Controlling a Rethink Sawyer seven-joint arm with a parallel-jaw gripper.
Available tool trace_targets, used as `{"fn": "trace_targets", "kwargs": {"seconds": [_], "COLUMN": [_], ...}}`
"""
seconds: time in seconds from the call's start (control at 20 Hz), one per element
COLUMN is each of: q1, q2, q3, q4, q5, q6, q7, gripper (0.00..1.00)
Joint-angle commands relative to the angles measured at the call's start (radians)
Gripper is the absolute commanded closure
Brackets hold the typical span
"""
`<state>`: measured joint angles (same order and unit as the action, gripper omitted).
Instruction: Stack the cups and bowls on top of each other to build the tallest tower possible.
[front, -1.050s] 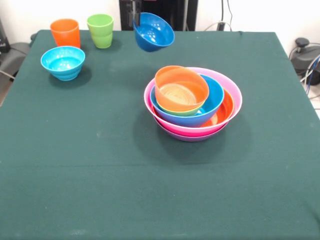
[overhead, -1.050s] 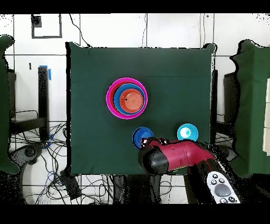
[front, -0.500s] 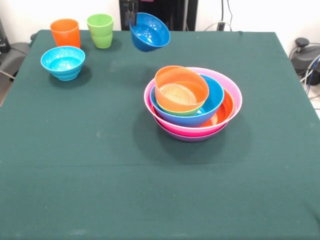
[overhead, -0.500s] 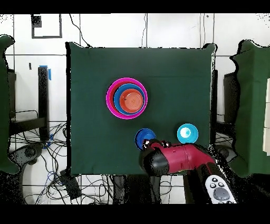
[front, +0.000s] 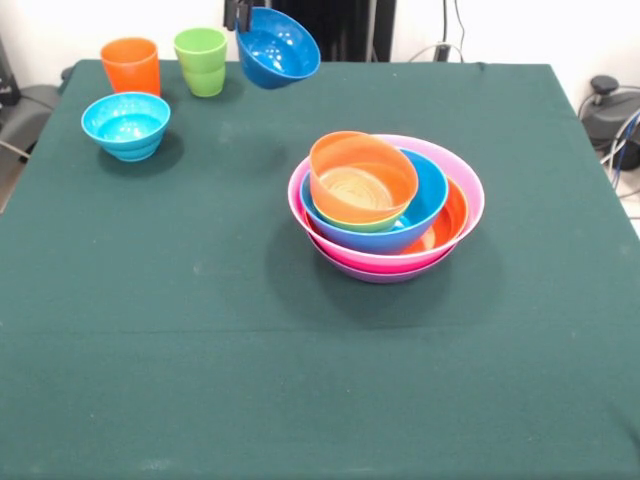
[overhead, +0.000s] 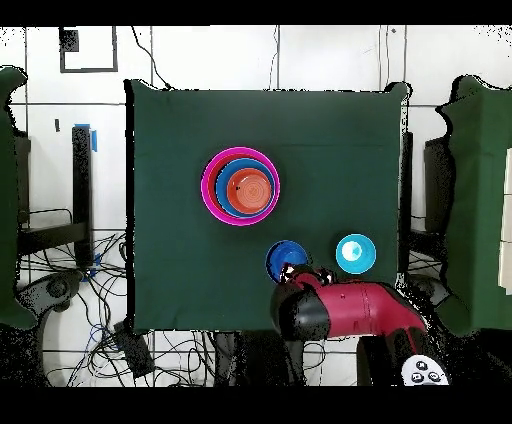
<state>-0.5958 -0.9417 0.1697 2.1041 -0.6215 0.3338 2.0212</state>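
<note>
— Dark blue bowl (front: 278, 47): raised off the green table (front: 200, 330), tilted, mouth turned toward the camera in the front view. Pinched at its rim by the gripper (front: 240, 16), closed on the bowl's edge at about 10 o'clock of the bowl.

— And from above?

— Same bowl (overhead: 287, 261) just off the tip of the red arm (overhead: 350, 310), at roughly 5 o'clock of the tower (overhead: 240, 186), clear of it.

— Nearest neighbours?

— In the front view, lime green cup (front: 201, 61) just beside the held bowl at 9 o'clock, upright on the cloth; orange cup (front: 131, 66) next along, also upright, the two near each other but apart. Light blue bowl (front: 126, 125) at 6 o'clock of the orange cup, standing alone, mouth up.

— The pile itself?

— Near the table's middle, well apart from the cups. Purple at the very bottom, only a sliver showing, then pink, orange, blue, a thin lime green rim, and a small orange bowl (front: 362, 178) on top, tipped toward 4 o'clock.
</note>
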Motion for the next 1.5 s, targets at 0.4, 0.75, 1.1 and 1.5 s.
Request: {"fn": "trace_targets", "kwargs": {"seconds": [0.4,0.75,1.1,1.5], "q1": [0.097,0.113,0.074,0.066], "q2": [0.032,0.029,0.006,0.012], "q3": [-0.081,-0.138,-0.108,-0.079], "q4": [0.071,0.104,0.118,0.095], "q5": [-0.002,-0.01,0.017,0.046], "q6": [-0.081,-0.143,-0.115,-0.066], "q7": [0.147,0.138,0.085,0.059], "gripper": [1.0,1.0,1.0,1.0]}}
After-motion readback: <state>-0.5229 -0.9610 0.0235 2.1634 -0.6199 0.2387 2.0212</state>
